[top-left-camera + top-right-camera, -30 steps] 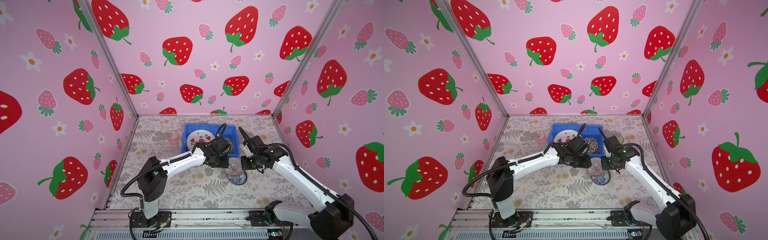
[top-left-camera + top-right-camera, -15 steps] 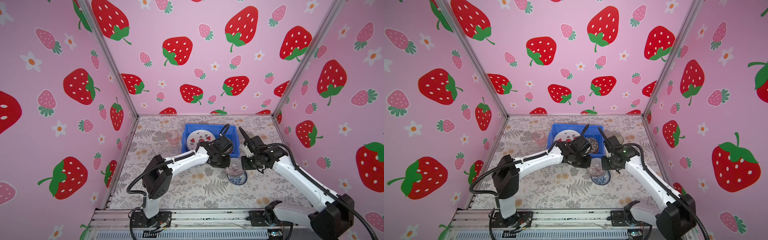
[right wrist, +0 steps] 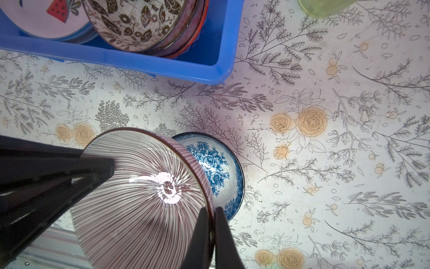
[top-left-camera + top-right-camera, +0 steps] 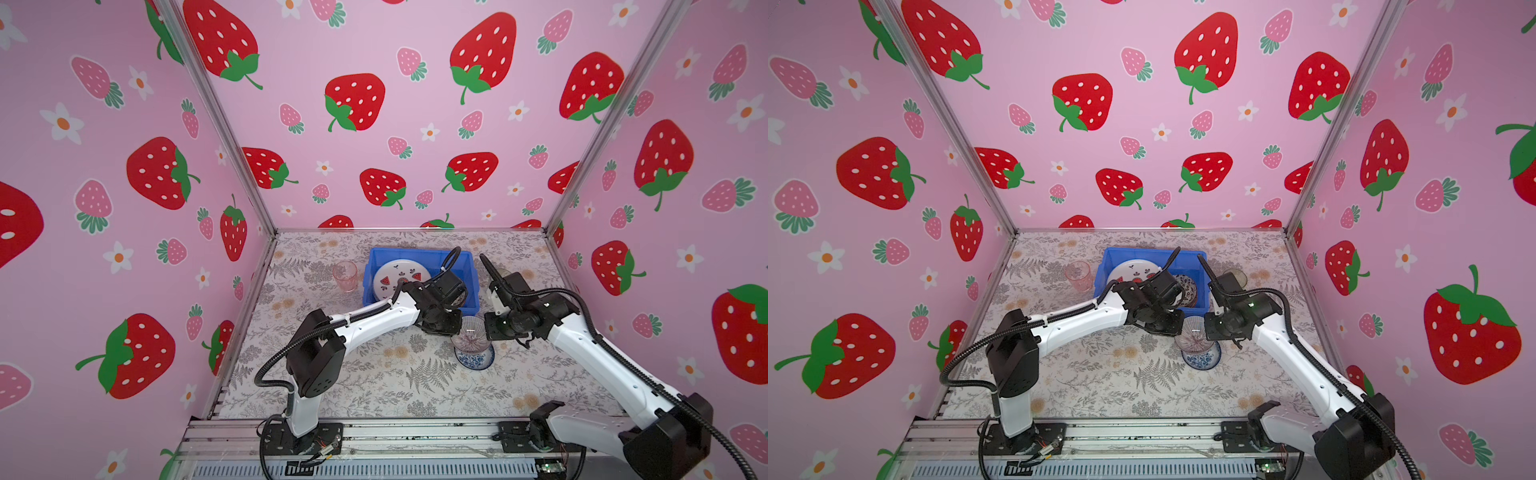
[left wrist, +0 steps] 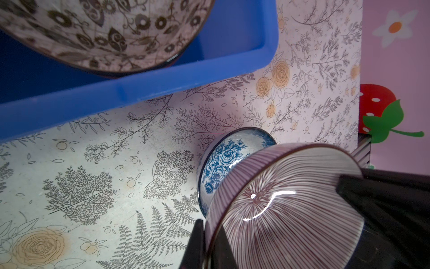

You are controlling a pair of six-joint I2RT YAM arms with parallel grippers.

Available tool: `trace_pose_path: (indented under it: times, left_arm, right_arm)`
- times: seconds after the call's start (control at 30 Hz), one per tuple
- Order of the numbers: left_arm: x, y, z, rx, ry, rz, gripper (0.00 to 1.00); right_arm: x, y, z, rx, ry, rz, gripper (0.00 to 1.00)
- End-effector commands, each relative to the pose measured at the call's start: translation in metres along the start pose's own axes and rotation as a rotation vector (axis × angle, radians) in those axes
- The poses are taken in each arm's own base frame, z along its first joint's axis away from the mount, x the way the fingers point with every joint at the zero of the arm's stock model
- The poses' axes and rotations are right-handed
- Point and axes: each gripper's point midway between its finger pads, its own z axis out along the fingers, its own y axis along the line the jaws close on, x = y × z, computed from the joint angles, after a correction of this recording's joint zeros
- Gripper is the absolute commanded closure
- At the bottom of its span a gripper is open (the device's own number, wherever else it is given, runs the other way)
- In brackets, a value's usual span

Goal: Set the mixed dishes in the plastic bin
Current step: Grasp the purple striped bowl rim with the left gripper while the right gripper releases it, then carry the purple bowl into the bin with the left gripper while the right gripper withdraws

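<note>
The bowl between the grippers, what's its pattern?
The bowl has thin maroon radial stripes; right wrist view shows it best.

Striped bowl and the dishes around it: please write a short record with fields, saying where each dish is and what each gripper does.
held dish: round ribbed bowl with dark purple stripes, pinched at its rim on two sides
left gripper: shut on this bowl
right gripper: shut on this bowl
below it: blue-and-white flowered bowl on the flower-print table; contact cannot be told
in bright blue plastic bin: white watermelon plate, brown-patterned bowl
outside bin: pink translucent tumbler, green translucent tumbler
</note>
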Motion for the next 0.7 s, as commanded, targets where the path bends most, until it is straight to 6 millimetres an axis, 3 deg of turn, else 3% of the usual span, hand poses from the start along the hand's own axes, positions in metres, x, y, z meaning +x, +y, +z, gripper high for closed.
trace_pose_path:
  times: [0.0, 0.4, 0.67]
  left_arm:
    - [-0.005, -0.015, -0.003, 0.037, -0.008, 0.006, 1.0]
    - [-0.013, -0.015, -0.033, 0.018, -0.057, 0.016, 1.0]
    - [-0.03, -0.011, -0.064, -0.001, -0.119, 0.012, 1.0]
  right_arm:
    - [-0.01, 0.008, -0.006, -0.035, -0.053, 0.012, 0.86]
    - [-0.037, 0.004, -0.025, -0.001, -0.158, -0.029, 0.37]
    - [-0.042, -0.01, -0.033, -0.016, -0.195, -0.029, 0.23]
